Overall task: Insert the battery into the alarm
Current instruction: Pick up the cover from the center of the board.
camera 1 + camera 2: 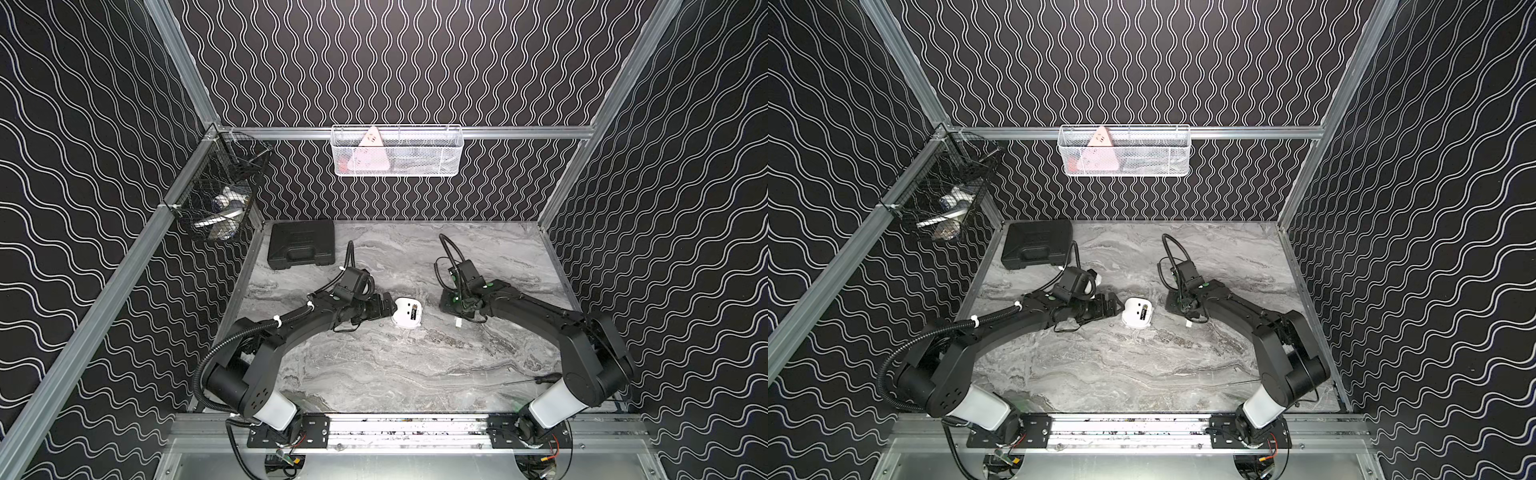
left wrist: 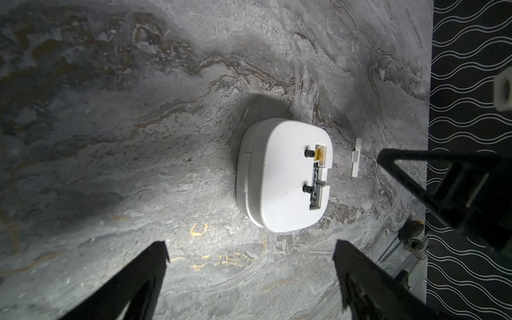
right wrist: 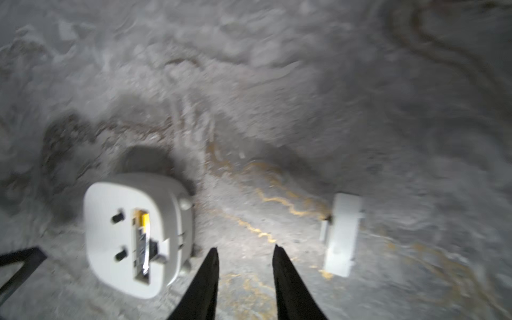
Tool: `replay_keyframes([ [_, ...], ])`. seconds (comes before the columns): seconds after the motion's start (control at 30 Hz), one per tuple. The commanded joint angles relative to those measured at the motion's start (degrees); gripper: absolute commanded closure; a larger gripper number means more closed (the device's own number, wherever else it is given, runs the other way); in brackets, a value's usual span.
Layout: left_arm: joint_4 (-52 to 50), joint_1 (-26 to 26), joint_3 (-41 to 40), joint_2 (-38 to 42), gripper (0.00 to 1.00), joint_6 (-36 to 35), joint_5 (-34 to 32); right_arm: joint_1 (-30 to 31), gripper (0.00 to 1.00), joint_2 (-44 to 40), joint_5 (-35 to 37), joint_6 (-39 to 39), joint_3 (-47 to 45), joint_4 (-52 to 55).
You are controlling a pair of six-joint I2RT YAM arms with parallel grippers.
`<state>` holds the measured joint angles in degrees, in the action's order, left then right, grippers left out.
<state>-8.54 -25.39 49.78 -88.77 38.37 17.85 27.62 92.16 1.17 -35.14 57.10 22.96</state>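
Observation:
The white alarm point(image 1: 405, 320) point(image 1: 1136, 316) lies face down near the middle of the table, with its back up. The black battery point(image 2: 315, 182) point(image 3: 143, 243) sits in the slot in its back, gold end showing. My left gripper point(image 1: 390, 305) point(image 2: 250, 249) is just left of the alarm, wide open and empty. My right gripper point(image 1: 449, 303) point(image 3: 245, 249) hangs a short way to the alarm's right, between it and a small white cover piece point(image 1: 458, 322) point(image 3: 342, 235). Its jaws stand apart with only table between them. The right wrist view is blurred.
A black case point(image 1: 301, 245) lies at the back left of the table. A white wire basket point(image 1: 415, 166) on the back wall holds a pink-white triangular thing. A black wire basket point(image 1: 220, 195) hangs on the left wall. A thin screwdriver point(image 1: 536, 380) lies at the front right.

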Motion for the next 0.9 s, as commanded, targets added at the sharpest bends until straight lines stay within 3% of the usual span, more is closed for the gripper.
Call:
replay_keyframes([
  [0.0, 2.76, -0.67, 0.13, -0.91, 0.01, -1.64, 1.03, -1.18, 0.67, 0.69, 6.66, -0.72, 1.08, 5.88],
  [0.07, 2.61, -1.26, 0.47, -1.29, 0.01, -2.07, 0.45, -3.09, 0.75, 2.4, 6.64, -0.57, 2.53, 7.81],
  [0.3, 2.84, -1.62, 0.16, -1.74, 0.01, -2.43, 0.08, -3.07, 0.85, 7.04, 4.05, -1.25, 4.74, 8.83],
  [0.87, 2.49, -1.62, -0.21, -1.06, 0.01, -2.41, -0.27, -3.09, 0.87, 10.66, 2.02, -1.18, 5.49, 9.9],
])
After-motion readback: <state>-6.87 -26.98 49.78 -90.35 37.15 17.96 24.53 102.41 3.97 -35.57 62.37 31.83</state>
